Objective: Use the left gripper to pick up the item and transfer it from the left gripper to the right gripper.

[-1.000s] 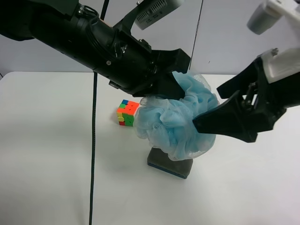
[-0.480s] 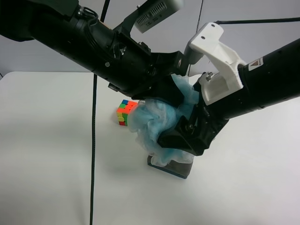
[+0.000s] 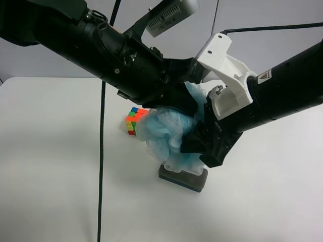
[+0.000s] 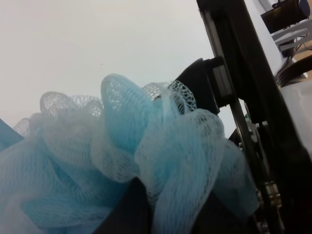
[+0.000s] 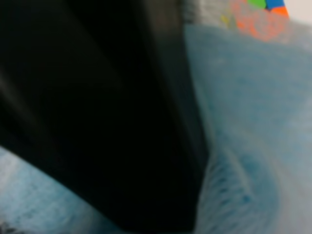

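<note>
Above the middle of the table (image 3: 50, 176), the bath pouf (image 3: 166, 133) hangs from the left gripper (image 3: 185, 101), whose jaws are clamped tight on its upper ruffles; the right gripper (image 3: 202, 147) sits with its jaws buried in the mesh on the opposite side, and I cannot tell whether they grip it, since its wrist view gives only a dark blurred jaw against blue netting; the pouf's lower frills hang over the eraser (image 3: 182, 177), touching or not I cannot say, with the puzzle cube (image 3: 132, 121) just beside; the pouf looks very light, soft and springy, likely to squash flat under any pinch and unlikely to break; its netting should not slip, yet loose outer loops could stretch or snag on a jaw, so the safer hold is probably deep, near the gathered core.
</note>
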`<state>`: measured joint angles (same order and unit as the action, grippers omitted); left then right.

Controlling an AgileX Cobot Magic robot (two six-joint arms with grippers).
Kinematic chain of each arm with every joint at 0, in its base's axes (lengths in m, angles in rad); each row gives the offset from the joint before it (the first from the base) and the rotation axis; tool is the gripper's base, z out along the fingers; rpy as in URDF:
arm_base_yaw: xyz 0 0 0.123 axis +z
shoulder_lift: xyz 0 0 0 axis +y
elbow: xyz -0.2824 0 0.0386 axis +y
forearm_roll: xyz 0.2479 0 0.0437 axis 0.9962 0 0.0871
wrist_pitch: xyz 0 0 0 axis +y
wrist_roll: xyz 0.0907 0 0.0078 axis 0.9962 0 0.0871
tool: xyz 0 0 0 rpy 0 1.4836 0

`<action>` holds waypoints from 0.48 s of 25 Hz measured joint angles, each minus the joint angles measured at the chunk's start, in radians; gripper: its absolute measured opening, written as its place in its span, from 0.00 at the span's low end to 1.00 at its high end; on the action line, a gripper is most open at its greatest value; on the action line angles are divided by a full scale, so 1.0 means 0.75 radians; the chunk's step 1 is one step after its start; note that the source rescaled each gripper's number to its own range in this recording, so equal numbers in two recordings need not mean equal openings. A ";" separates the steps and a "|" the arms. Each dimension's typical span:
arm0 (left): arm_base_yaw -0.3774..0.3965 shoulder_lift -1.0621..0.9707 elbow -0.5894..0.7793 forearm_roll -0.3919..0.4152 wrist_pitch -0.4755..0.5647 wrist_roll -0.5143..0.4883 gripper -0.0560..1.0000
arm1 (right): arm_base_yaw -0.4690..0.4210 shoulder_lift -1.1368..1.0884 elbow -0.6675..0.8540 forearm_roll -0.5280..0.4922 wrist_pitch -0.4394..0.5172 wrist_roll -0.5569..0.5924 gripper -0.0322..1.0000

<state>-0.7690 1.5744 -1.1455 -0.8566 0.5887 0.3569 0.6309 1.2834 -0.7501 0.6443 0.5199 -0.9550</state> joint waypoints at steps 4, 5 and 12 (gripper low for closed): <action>0.000 0.000 0.000 -0.004 -0.025 0.012 0.23 | 0.000 0.000 0.000 -0.010 -0.002 0.000 0.38; 0.000 0.000 0.000 -0.015 -0.036 0.012 0.36 | 0.000 0.003 0.000 -0.013 -0.005 0.000 0.37; 0.027 0.000 0.003 0.084 -0.048 0.037 0.96 | -0.004 -0.010 -0.003 -0.013 -0.023 0.011 0.24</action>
<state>-0.7490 1.5744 -1.1433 -0.7938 0.5524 0.3849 0.6281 1.2758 -0.7523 0.6343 0.5028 -0.9465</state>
